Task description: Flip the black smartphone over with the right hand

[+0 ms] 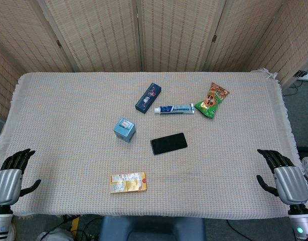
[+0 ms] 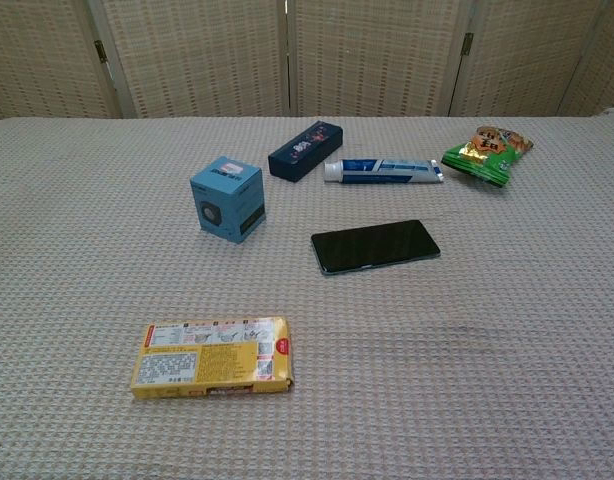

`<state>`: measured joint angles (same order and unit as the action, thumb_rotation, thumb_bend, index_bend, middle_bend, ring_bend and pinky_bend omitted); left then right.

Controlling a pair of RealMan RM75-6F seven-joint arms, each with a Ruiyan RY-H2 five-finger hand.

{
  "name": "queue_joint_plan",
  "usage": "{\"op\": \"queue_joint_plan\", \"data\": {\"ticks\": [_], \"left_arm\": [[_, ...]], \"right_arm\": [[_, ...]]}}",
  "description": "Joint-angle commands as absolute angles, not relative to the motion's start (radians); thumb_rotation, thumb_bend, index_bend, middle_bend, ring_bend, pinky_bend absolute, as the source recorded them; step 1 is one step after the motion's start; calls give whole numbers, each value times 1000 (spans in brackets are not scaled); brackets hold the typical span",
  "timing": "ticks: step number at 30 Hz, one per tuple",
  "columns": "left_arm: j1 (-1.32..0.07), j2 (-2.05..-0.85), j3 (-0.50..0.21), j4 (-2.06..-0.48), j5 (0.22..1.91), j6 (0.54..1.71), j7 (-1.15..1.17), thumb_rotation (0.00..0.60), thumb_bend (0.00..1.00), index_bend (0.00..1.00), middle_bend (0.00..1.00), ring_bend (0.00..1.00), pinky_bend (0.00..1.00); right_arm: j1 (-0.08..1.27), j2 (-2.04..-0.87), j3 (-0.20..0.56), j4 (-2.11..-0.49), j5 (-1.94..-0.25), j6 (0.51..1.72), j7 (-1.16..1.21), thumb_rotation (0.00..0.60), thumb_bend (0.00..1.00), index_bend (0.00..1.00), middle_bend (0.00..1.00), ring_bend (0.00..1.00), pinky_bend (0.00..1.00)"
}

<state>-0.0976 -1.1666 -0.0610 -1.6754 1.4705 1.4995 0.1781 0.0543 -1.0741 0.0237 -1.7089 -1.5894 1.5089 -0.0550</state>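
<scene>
The black smartphone lies flat near the middle of the table, glossy side up, its long side running left to right. My right hand hangs at the table's near right edge, empty, fingers apart, far from the phone. My left hand is at the near left edge, also empty with fingers spread. Neither hand shows in the chest view.
A woven cloth covers the table. On it lie a yellow box, a light blue cube box, a dark blue box, a toothpaste tube and a green snack bag. Folding screens stand behind.
</scene>
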Motion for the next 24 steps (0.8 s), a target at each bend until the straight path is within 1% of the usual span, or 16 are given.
{"op": "queue_joint_plan", "data": {"ticks": [1,10,17,19,24], "left_arm": [[-98,-1167,-60,-1675,1470,1497,180,600,211,161,148,138,193],[-95,-1169,-59,-1673,1475,1504,174,600,211,161,149,138,193],[-94,-1167,-59,-1673,1478,1509,171,600,211,161,148,138,193],[-93,-1166,-59,-1672,1478,1510,169,600,211,161,149,138,193],[-94,-1166,-58,-1672,1482,1509,166,600,211,161,148,138,193]], "right_arm": [[54,-1075,23,-1708,-1591,1511,-56,600,249,173,224,171,288],[52,-1078,24,-1702,-1596,1517,-50,600,249,173,224,171,288],[77,-1081,29,-1696,-1599,1485,-47,600,249,173,224,171,288],[94,-1087,39,-1689,-1594,1466,-43,600,250,173,224,171,288],[173,-1106,70,-1670,-1558,1354,-31,600,252,173,224,171,288]]}}
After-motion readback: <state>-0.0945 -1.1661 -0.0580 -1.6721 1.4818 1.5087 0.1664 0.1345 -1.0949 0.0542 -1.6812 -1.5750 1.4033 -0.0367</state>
